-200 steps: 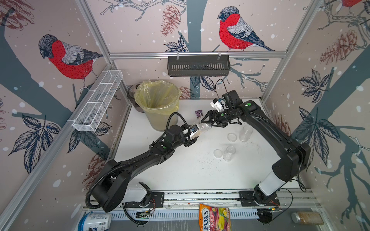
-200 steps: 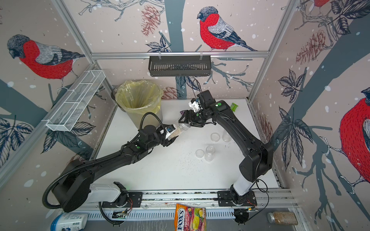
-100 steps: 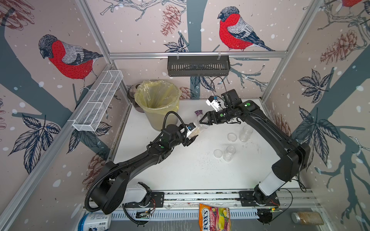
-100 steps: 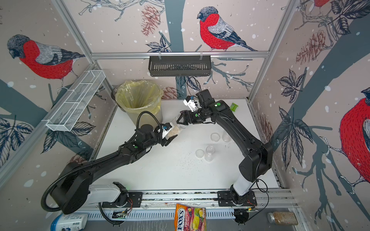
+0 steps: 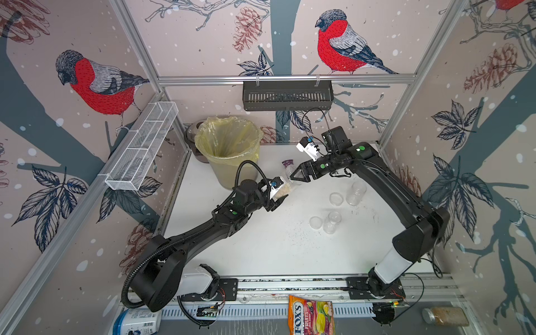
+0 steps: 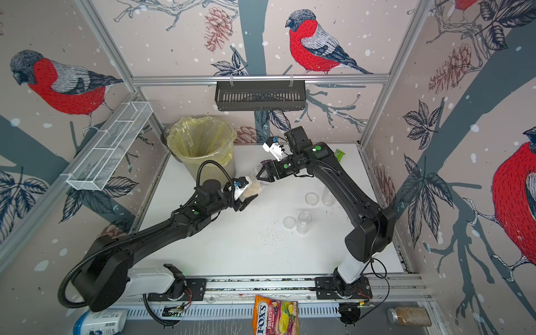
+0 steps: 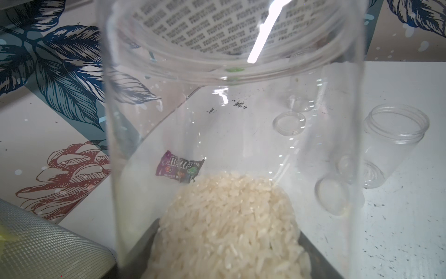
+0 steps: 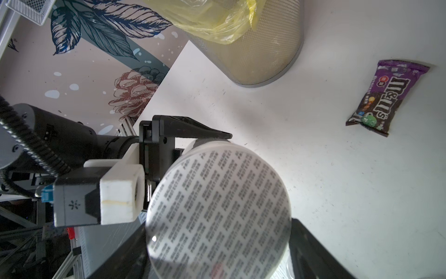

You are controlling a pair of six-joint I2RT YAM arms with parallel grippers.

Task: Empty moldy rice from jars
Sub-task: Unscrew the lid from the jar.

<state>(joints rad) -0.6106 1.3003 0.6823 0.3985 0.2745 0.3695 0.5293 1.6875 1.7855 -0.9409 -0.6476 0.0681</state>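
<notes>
My left gripper point(image 5: 280, 195) is shut on the body of a wide clear jar point(image 5: 285, 188), held tilted above the table beside the bin. Pale moldy rice point(image 7: 231, 217) lies heaped at the jar's gripper end. My right gripper point(image 5: 295, 175) is shut on the jar's dotted silver lid point(image 8: 217, 212), a dark finger point(image 8: 313, 246) on each side of it. I cannot tell whether the lid is on or off the mouth. Two slim jars point(image 5: 356, 193) point(image 5: 331, 222) stand open and empty on the right, a clear lid point(image 5: 336, 199) point(image 5: 315, 222) beside each.
A mesh bin with a yellow bag point(image 5: 229, 145) stands at the back left, close to the held jar. A purple candy packet point(image 8: 386, 96) lies behind the grippers. Dark specks point(image 5: 290, 232) are scattered mid-table. A sweets bag point(image 5: 311, 316) and a brown-filled jar point(image 5: 445, 316) lie off the front edge.
Both grippers and the jar between them have risen slightly. The right wrist has turned a little at the lid.
</notes>
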